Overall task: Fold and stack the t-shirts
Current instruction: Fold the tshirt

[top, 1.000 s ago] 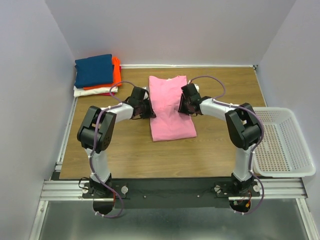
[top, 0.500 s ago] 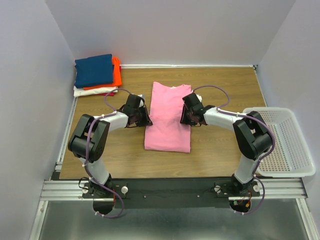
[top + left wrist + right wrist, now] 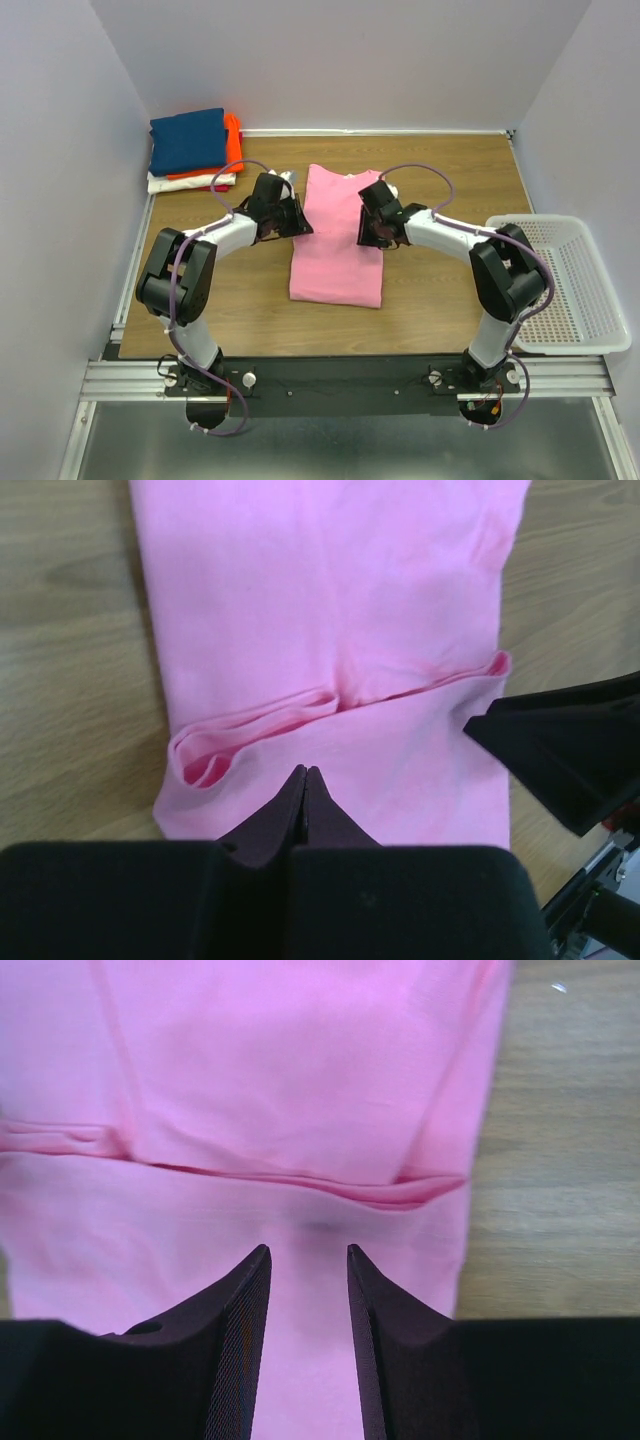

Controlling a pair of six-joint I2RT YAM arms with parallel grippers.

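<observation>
I have the plain pink cloth t-shirt [image 3: 337,255] lying flat mid-table as a long strip between both arms. The left gripper [image 3: 307,772] is pinched shut, seemingly on nothing. The right gripper [image 3: 308,1252] is half open and empty, hovering over the cloth by the edge of the folded-up part, placed, I reckon, for the crosswise fold.

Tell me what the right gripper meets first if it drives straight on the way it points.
The pink t-shirt: the right gripper points its open fingers at the cloth, close to where it is folded over. How far above the cloth they stand is unclear.
</observation>
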